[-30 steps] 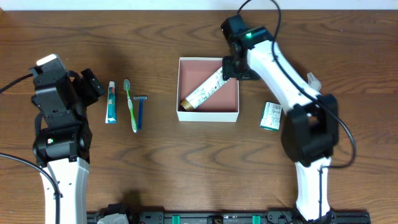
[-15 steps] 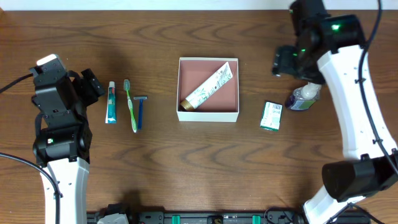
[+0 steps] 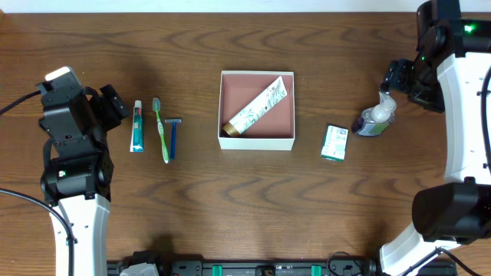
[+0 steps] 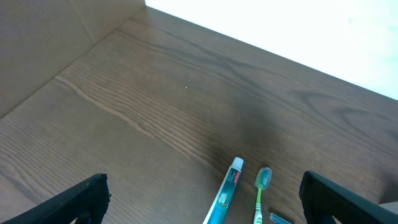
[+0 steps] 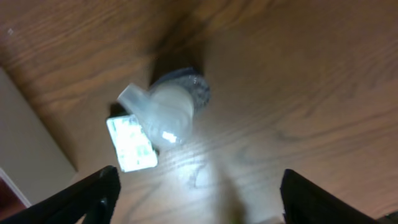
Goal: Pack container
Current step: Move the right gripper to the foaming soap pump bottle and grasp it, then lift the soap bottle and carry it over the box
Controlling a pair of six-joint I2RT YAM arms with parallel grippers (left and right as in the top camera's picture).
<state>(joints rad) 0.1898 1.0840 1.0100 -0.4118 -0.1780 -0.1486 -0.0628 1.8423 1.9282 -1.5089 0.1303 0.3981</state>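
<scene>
Targeting pump bottle [image 5: 166,113] next, apparently, with right gripper [image 5: 198,194] wide open and empty above it, container [image 3: 257,142] mid-table holding 1 tube [image 3: 257,107]; next: descend, pinch bottle body, carry left into container.

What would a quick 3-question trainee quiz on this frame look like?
1. True or false: the container holds one tube and nothing else.
2. Which lies nearest the right gripper? A tube, B bottle, C container.
3. How many items lie left of the container?

Key:
1. True.
2. B.
3. Three: toothpaste, toothbrush, razor.
</scene>
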